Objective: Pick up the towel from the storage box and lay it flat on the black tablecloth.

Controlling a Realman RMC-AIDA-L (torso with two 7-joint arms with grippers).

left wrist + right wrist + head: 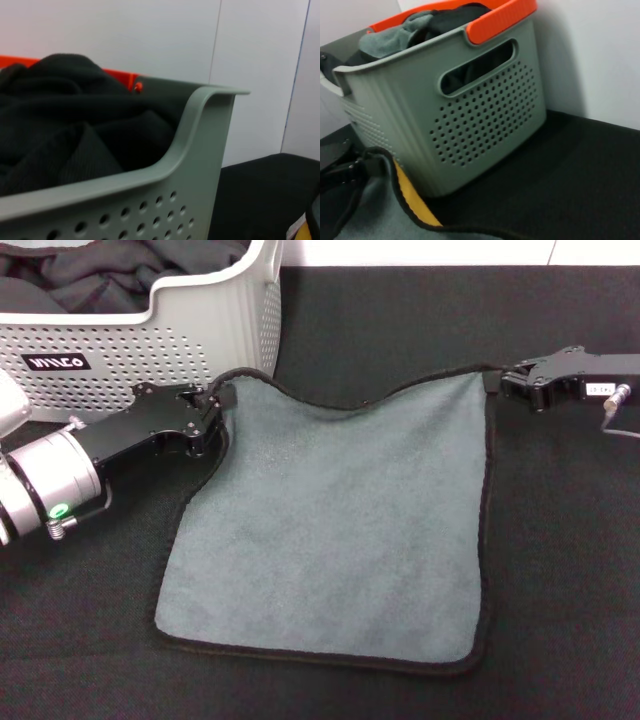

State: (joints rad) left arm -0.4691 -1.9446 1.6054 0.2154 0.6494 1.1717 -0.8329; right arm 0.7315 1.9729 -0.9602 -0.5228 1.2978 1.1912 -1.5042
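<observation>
The towel (340, 520) lies spread on the black tablecloth (400, 320), grey-green side up, with black edging all round. Its far edge sags between two raised corners. My left gripper (215, 405) is shut on the far left corner, next to the storage box (200, 340). My right gripper (495, 380) is shut on the far right corner. In the right wrist view the towel (375, 215) shows its yellow underside at the lifted edge beside the storage box (485, 125). The left wrist view shows the storage box (190, 165) close up.
The storage box holds bunched dark garments (110, 270) and has an orange handle (500, 17). A white wall stands behind the table. The tablecloth (570, 175) runs on to the right of the box.
</observation>
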